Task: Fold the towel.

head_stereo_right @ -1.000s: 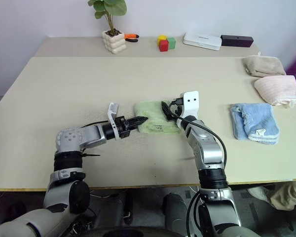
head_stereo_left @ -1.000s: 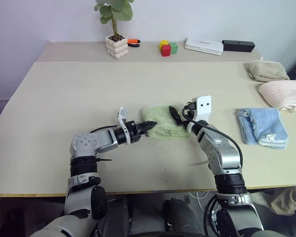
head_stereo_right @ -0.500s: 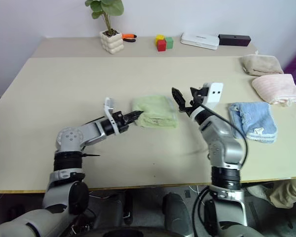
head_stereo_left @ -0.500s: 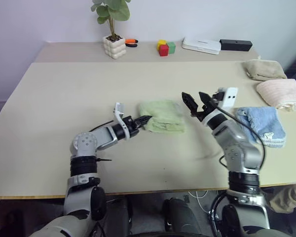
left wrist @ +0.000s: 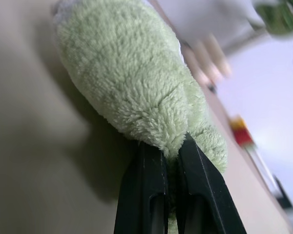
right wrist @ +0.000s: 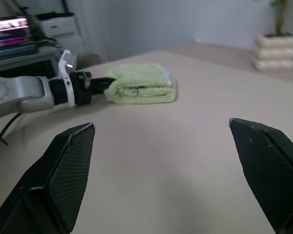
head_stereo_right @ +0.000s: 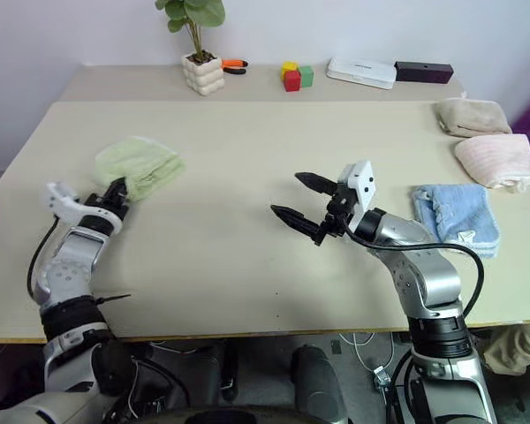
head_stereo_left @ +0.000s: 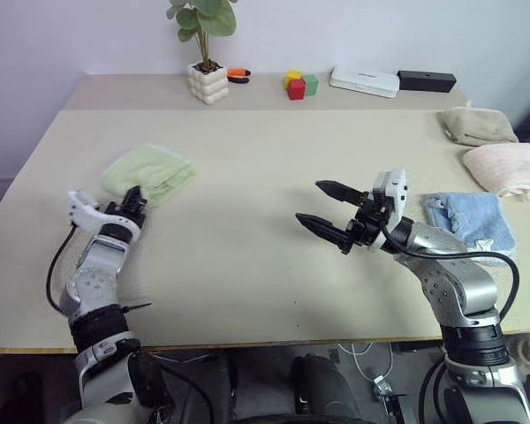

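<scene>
The light green towel [head_stereo_left: 150, 173] lies folded in a thick bundle near the left edge of the table. My left gripper [head_stereo_left: 134, 201] is shut on the towel's near edge; in the left wrist view its black fingers [left wrist: 147, 195] pinch the fluffy cloth [left wrist: 132, 92]. My right gripper [head_stereo_left: 325, 210] hovers open above the middle of the table, well to the right of the towel, with nothing between its fingers. In the right wrist view the towel [right wrist: 141, 84] and the left gripper [right wrist: 100, 86] show across the table.
A light blue towel [head_stereo_left: 473, 225], a pink towel [head_stereo_left: 505, 168] and a beige towel [head_stereo_left: 477, 126] lie along the right side. At the back stand a potted plant [head_stereo_left: 208, 79], coloured blocks [head_stereo_left: 300, 85], a white box [head_stereo_left: 364, 82] and a black box [head_stereo_left: 427, 81].
My left gripper has dragged the folded towel from the table's middle to the left side. My right gripper has let go of it, drawn back and risen, open.
</scene>
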Motion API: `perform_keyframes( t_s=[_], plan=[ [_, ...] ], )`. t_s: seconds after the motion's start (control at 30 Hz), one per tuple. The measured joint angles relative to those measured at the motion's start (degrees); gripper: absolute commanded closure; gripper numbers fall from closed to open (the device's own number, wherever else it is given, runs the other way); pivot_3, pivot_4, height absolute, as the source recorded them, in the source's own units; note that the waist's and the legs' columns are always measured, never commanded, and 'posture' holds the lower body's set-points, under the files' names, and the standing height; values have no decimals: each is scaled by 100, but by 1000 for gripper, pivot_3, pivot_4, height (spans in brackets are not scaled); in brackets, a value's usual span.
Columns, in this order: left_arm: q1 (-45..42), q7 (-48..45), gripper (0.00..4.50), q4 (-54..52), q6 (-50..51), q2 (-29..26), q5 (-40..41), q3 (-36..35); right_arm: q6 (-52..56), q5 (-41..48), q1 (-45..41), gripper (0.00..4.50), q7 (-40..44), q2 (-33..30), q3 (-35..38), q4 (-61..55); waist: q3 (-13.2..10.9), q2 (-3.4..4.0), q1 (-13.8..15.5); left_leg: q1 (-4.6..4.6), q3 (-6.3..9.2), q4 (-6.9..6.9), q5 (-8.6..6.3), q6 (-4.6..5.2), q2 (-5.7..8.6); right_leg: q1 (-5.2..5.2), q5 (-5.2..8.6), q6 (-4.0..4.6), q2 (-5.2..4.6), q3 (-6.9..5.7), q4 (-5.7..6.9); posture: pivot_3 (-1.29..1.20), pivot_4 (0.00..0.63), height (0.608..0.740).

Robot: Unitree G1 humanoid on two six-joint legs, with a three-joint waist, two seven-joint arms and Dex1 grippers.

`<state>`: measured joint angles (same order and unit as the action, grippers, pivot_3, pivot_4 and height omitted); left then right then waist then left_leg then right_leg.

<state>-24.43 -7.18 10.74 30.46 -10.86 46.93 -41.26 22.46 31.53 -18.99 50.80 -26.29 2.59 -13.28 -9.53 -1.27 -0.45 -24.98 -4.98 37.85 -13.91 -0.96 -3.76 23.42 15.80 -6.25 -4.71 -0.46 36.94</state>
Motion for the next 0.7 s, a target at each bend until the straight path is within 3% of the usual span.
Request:
perform_keyframes(
  t_s=[0.3,0.57,0.67,0.7],
  plan=[
    [456,897,4451,-668,-664,531,152,-238,-147,63,-50,0,454,-7,-167,13,1,-1,11,0,1,4,0,0,0,-3,0,1,0,0,0,0,150,735],
    [512,1146,4451,-928,-894,882,298,-107,-155,214,-39,0,674,-143,-153,12,1,-1,20,1,1,5,0,0,2,-5,1,2,0,0,0,0,150,735],
    [572,1166,3591,-974,-883,930,360,-9,-155,232,42,0,614,-142,-154,2,2,0,49,1,1,7,0,0,3,-5,1,2,0,0,0,0,150,735],
    [603,1139,3051,-970,-845,939,402,17,-155,232,65,0,586,-142,-155,2,2,0,63,0,1,9,0,0,2,-5,1,3,0,0,0,0,150,735]
  ],
)
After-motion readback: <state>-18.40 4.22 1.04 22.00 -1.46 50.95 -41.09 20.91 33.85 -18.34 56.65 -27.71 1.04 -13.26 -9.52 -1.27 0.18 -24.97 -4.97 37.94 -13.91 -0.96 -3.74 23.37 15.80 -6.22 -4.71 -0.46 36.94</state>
